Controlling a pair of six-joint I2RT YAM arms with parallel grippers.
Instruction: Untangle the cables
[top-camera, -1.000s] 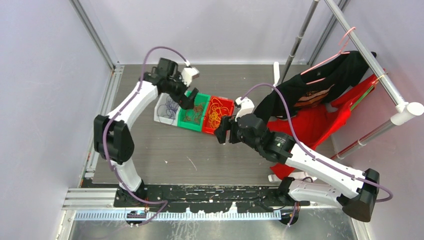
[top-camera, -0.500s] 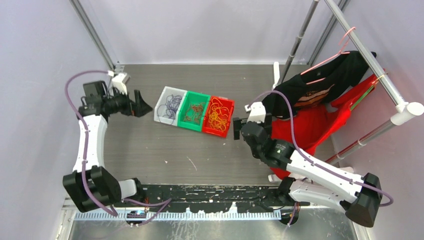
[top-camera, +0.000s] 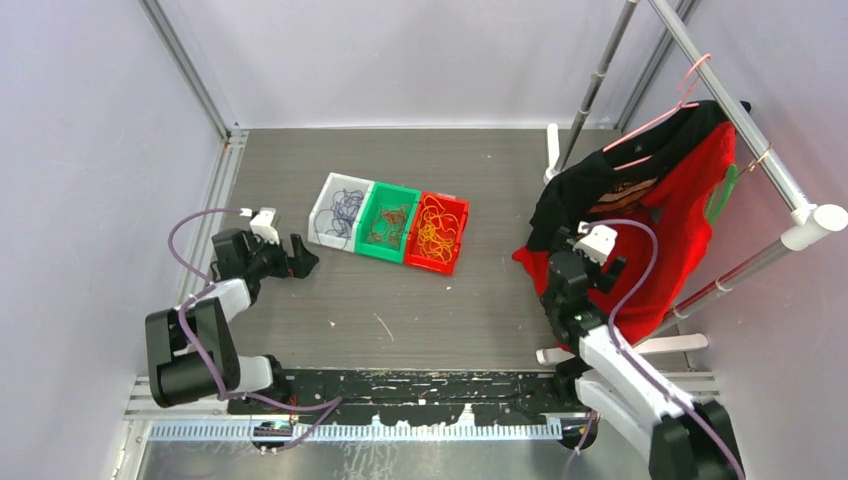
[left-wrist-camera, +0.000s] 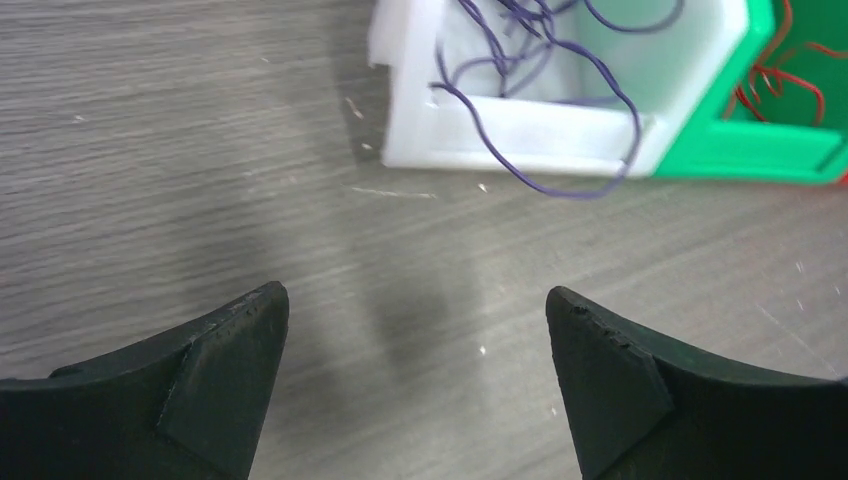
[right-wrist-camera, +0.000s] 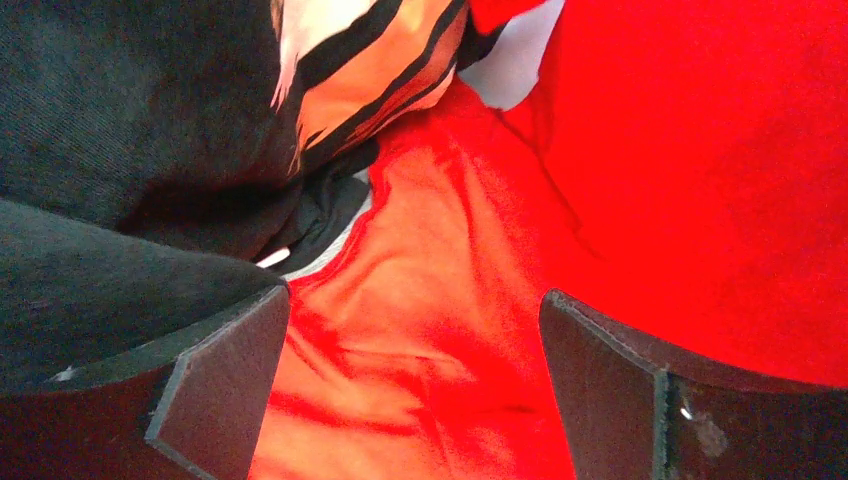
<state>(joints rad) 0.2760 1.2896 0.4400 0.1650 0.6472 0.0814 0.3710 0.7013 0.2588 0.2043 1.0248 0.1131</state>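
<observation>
The cables lie sorted in three small bins in the middle of the table: purple strands (top-camera: 343, 208) in the white bin (top-camera: 322, 218), red strands (top-camera: 389, 224) in the green bin (top-camera: 402, 192), orange-yellow strands (top-camera: 436, 229) in the red bin (top-camera: 450, 262). In the left wrist view a purple loop (left-wrist-camera: 560, 185) hangs over the white bin's wall (left-wrist-camera: 520, 140). My left gripper (top-camera: 303, 258) is open and empty, low over the table left of the bins. My right gripper (top-camera: 600, 268) is open and empty, up against the hanging red cloth (right-wrist-camera: 450, 300).
A black shirt (top-camera: 600, 185) and a red shirt (top-camera: 690, 200) hang from a metal rack (top-camera: 760, 140) at the right. A vertical pole (top-camera: 590, 90) stands behind them. Frame rails (top-camera: 200, 90) run along the table's left edge. White rack feet (top-camera: 640, 347) lie on the table near the right arm.
Both arms have pulled back from the bins toward their bases. The left gripper swung out left and down to the table. The right gripper withdrew right to the hanging shirts.
</observation>
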